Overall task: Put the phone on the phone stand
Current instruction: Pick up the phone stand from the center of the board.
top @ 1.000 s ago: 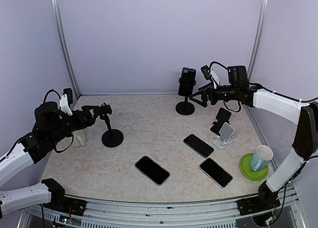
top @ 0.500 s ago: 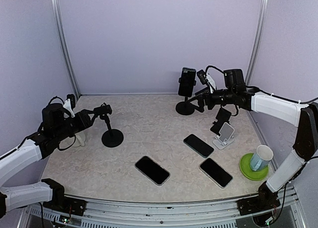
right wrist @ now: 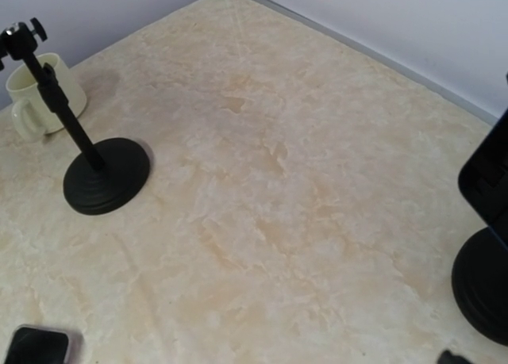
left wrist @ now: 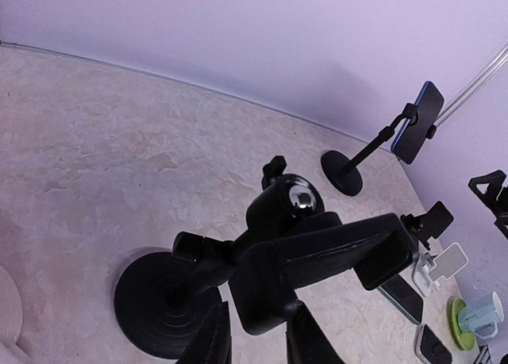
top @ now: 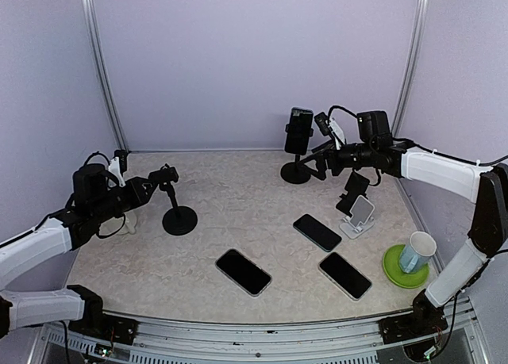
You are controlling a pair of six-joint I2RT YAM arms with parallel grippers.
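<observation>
Marble-look table (top: 238, 213): one phone (top: 299, 129) sits clamped on the 1 o'clock stand (top: 295, 172), the 9 o'clock stand (top: 179, 220) is bare, the 6 o'clock phone (top: 243, 271) lies flat, right fingers (top: 321, 152) open, left fingers (left wrist: 213, 342) can't tell.

Lilac walls (top: 254, 55) at 9, 12, 3 o'clock. Metal posts (top: 104, 70) at 11 and 1 o'clock. Beige marbled table (top: 238, 209). Metal rail (top: 262, 326) at 6 o'clock. Even light.

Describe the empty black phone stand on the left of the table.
The phone stand is matte black and plastic-looking: a round ridged base flat on the marbled table, a thin stem, a joint with a shiny metal end, and a wide clamp holding no phone. The left hand sits at the clamp; whether it touches cannot be told.
</observation>
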